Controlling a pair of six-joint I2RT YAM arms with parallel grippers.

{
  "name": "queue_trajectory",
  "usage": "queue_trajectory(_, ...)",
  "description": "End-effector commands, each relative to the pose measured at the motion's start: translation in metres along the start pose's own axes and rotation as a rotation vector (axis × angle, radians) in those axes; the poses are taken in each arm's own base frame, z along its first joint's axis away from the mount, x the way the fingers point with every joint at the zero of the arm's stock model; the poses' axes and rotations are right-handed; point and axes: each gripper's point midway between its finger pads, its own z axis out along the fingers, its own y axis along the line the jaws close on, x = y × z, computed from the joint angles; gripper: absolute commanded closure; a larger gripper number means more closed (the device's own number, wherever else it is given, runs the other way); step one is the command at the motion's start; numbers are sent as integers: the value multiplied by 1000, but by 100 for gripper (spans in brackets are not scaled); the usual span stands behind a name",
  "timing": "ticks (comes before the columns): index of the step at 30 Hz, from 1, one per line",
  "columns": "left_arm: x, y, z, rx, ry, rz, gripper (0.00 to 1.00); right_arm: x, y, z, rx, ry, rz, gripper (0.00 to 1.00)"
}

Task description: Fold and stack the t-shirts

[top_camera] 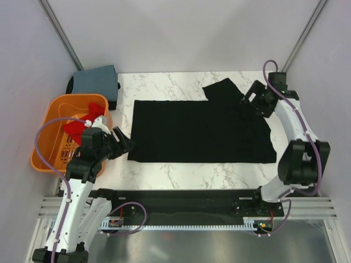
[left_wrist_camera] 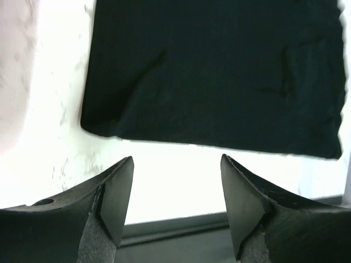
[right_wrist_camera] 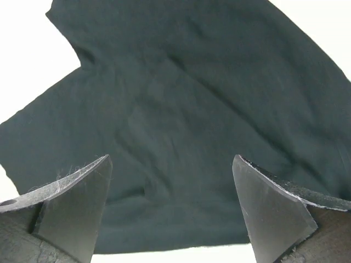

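**A:** Top view first. Where's the shirt?

**B:** The black t-shirt point(top_camera: 203, 129) lies spread flat across the middle of the table point(top_camera: 181, 175), with one sleeve point(top_camera: 222, 87) poking out at its upper right. The left gripper point(top_camera: 122, 141) sits just off its lower left corner and the right gripper point(top_camera: 249, 98) is beside the sleeve. Both have their fingers apart and hold nothing.

**A:** Left wrist?

**B:** The fingers are spread over bare table. The shirt's corner fills the upper part of the frame, not yet between them.

**A:** Right wrist?

**B:** The fingers are wide apart above cloth that fills nearly the whole frame.

**A:** How should this fold be done well?

**B:** My judgement is to tuck the sleeve in first. Then pinch only the edge at both ends, lift low, and carry both ends across together so the hem lands square.

**A:** Containers?

**B:** The orange basket point(top_camera: 52, 109) at the left of the top view holds the bunched red t-shirt point(top_camera: 82, 121). The blue-grey t-shirt point(top_camera: 96, 81) lies folded outside the basket, just beyond it at the upper left.
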Motion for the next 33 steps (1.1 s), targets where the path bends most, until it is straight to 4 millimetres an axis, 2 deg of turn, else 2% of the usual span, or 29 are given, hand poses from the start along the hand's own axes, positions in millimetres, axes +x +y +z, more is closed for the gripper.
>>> queue_trajectory(1,15,-3,1,68,44,68,29,-52,28,19,-14,-108,-77,2)
queue_trajectory(2,12,-5,1,76,25,73,29,-54,27,45,-1,-81,-84,2)
queue_trajectory(3,8,-6,-2,84,-6,76,29,-64,36,56,-31,-93,-91,2)
queue_trajectory(4,8,-3,-1,76,-19,77,29,-83,55,58,-78,-133,-103,2)
queue_trajectory(5,6,-2,-2,72,-31,75,29,-81,55,87,-81,-104,-120,2)
queue_trajectory(6,5,-3,-3,73,-37,75,29,-90,64,99,-106,-128,-129,2)
queue_trajectory(7,6,-4,-5,84,-39,79,29,-106,81,103,-141,-168,-141,2)
queue_trajectory(8,5,-5,-6,86,-45,79,29,-100,77,134,-129,-135,-144,3)
queue_trajectory(9,4,-5,-6,88,-51,82,29,-103,82,145,-141,-134,-151,4)
queue_trajectory(10,4,-5,-8,90,-60,80,29,-110,88,165,-148,-143,-168,4)
queue_trajectory(13,3,-4,-9,88,-72,81,30,-129,101,186,-171,-214,-180,4)
queue_trajectory(14,2,-5,-10,88,-78,79,30,-124,96,207,-166,-208,-173,4)
queue_trajectory(15,2,-4,-10,85,-78,80,30,-133,102,215,-198,-249,-164,4)
queue_trajectory(16,2,-3,-9,83,-78,79,30,-130,103,233,-211,-252,-182,4)
queue_trajectory(18,2,-3,-9,83,-78,80,30,-133,109,247,-227,-286,-250,4)
queue_trajectory(19,1,-4,-10,84,-82,79,30,-146,116,246,-243,-320,-249,3)
queue_trajectory(20,2,-3,-10,83,-81,79,30,-139,106,266,-232,-301,-235,4)
queue_trajectory(22,0,-3,-11,83,-90,80,30,-147,103,275,-226,-339,-223,4)
queue_trajectory(23,1,-3,-11,82,-88,78,30,-143,100,285,-222,-340,-229,4)
queue_trajectory(25,1,-3,-11,84,-91,80,30,-147,103,291,-237,-363,-242,4)
queue_trajectory(26,0,-3,-12,83,-93,80,30,-139,97,303,-228,-345,-236,4)
queue_trajectory(28,-1,-2,-12,78,-97,75,32,-130,105,309,-276,-318,-249,8)
queue_trajectory(29,-2,-1,-12,74,-102,73,32,-119,107,317,-289,-296,-283,9)
queue_trajectory(31,-6,2,-13,66,-115,57,33,-97,115,323,-319,-245,-321,15)
queue_trajectory(33,-7,3,-13,67,-120,57,33,-91,118,321,-346,-217,-321,21)
